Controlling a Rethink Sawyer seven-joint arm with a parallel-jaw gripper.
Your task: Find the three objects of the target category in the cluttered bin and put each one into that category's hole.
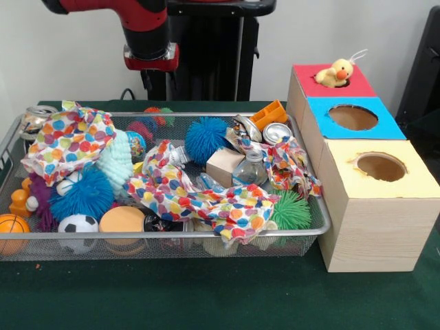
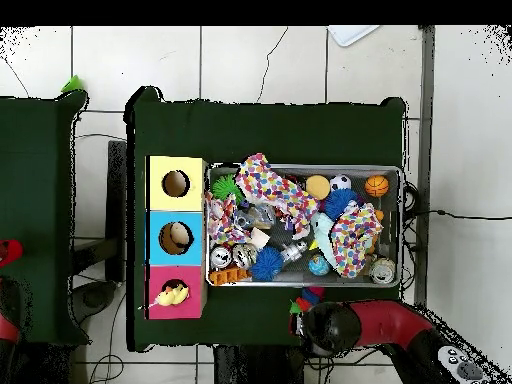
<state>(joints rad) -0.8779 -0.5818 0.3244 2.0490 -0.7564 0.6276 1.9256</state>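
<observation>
The wire mesh bin (image 1: 172,237) lies on the green table, full of clutter; it also shows in the overhead view (image 2: 300,168). A yellow duckling with an orange beak (image 1: 335,72) sits in the red-surround hole (image 1: 309,75) at the far end of the wooden boxes. The overhead view shows the duckling (image 2: 172,296) there too. No other yellow or orange plush toy shows; any others are hidden in the clutter. My red and black arm's wrist (image 1: 151,58) hangs behind the bin's far rim, apart from everything. The gripper is lost against the black pedestal.
Spotted cloths (image 1: 206,196) drape over the clutter. Blue spiky balls (image 1: 206,137), a green one (image 1: 292,210), a basketball (image 1: 12,225), a soccer ball (image 1: 77,225), cans (image 1: 276,132), a bottle (image 1: 251,170) and an orange brick (image 1: 269,113) fill the bin. The blue-surround hole (image 1: 353,117) and yellow-surround hole (image 1: 380,166) stand nearer.
</observation>
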